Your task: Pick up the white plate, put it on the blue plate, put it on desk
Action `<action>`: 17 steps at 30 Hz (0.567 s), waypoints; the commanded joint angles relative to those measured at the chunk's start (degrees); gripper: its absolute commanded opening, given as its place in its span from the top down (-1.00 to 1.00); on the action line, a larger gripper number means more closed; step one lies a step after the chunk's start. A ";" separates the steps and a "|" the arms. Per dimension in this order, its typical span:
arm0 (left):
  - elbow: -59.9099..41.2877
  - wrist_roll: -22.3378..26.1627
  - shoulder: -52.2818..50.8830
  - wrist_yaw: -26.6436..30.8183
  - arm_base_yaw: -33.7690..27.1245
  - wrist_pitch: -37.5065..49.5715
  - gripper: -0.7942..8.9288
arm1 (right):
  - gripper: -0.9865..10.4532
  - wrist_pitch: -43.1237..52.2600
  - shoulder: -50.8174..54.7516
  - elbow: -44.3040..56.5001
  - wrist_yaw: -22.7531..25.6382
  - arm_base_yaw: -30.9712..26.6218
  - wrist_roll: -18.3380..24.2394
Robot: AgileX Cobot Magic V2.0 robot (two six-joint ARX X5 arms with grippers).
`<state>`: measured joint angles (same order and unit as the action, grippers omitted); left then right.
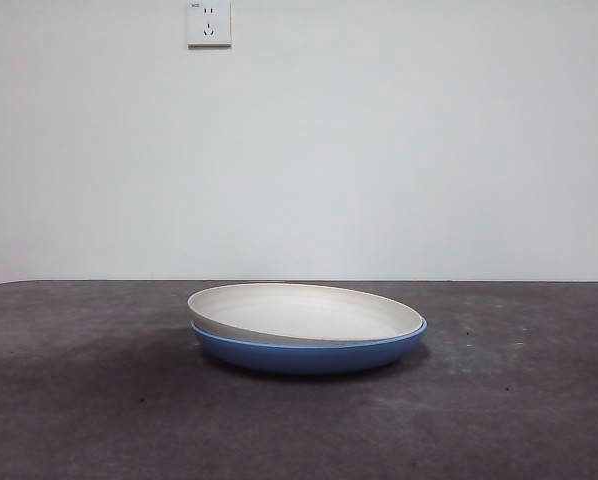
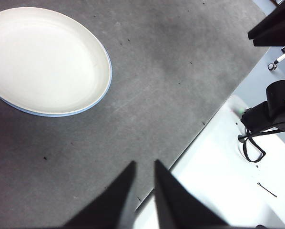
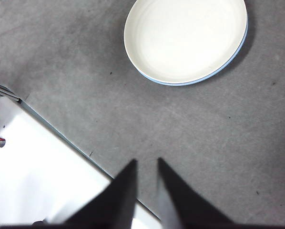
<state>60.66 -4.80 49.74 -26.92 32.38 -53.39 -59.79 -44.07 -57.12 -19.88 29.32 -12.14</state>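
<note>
Plates sit stacked near the middle of the desk (image 1: pixel 99 400): the white plate (image 1: pixel 304 313) lies inside the blue plate (image 1: pixel 309 353), and the blue plate rests on the dark, mottled surface. From the front view the white plate does not sit level (its left rim rides higher above the blue rim, while on the right the two rims nearly meet). In both wrist views only a thin blue crescent shows past the edge of the cream dish.

Neither arm appears in the front view. The left gripper (image 2: pixel 144 164) hangs above the bare desk close to its edge, well apart from the stack, and holds nothing; its two black jaws stand almost together with only a narrow slit between the tips. The right gripper (image 3: pixel 146 162) hangs likewise over the desk near its edge, away from the plates, also holding nothing, its jaws drawn close with a slim gap.

Beyond the desk's edge both wrist views show a white surface, and the left wrist view also shows some black gear (image 2: pixel 271 112) with a looped cable. A wall socket (image 1: pixel 209 22) sits high on the pale wall behind
</note>
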 commanded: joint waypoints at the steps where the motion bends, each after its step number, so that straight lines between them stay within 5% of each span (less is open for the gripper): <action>1: 0.59 0.92 0.11 -0.07 0.26 0.70 0.81 | 0.81 0.17 -0.37 -1.07 -0.02 0.50 1.07; 17: 0.61 0.90 0.11 -0.07 0.26 0.70 0.81 | 0.81 0.68 -0.37 -1.07 0.39 0.50 1.03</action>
<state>60.66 -4.80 49.74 -26.92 32.38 -53.39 -59.61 -44.07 -57.12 -19.51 29.32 -11.79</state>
